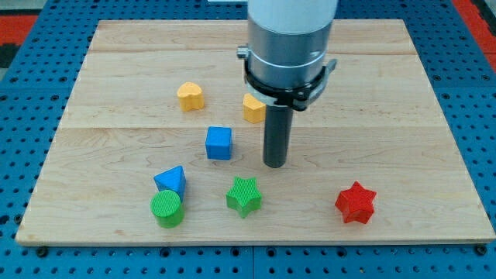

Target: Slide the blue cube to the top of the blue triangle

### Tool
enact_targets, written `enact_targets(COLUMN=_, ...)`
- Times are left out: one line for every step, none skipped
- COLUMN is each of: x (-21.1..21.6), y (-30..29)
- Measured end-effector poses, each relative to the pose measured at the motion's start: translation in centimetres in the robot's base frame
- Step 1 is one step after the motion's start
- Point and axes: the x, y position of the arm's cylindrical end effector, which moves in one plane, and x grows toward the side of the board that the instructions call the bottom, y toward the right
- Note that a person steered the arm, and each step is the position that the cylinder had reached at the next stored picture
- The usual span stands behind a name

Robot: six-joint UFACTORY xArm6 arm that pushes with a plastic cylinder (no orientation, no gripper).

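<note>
The blue cube (219, 143) sits near the middle of the wooden board (116, 77). The blue triangle (170, 180) lies below it and to the view's left, touching the green cylinder (167, 208). My tip (275, 164) is on the board to the right of the blue cube, a short gap away, and slightly lower in the view. The cube stands apart from the triangle.
A yellow heart (190, 96) lies at upper left of the cube. Another yellow block (253, 108) is partly hidden behind the arm. A green star (244, 195) lies below the cube. A red star (356, 203) lies at lower right.
</note>
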Motion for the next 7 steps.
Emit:
enact_targets(x=0.0, y=-1.2)
enact_targets(x=0.6, y=0.5)
enact_targets(x=0.6, y=2.1)
enact_targets(x=0.6, y=2.4)
enact_targets(x=0.6, y=3.0)
enact_targets(x=0.6, y=3.0)
enact_targets(x=0.6, y=1.6)
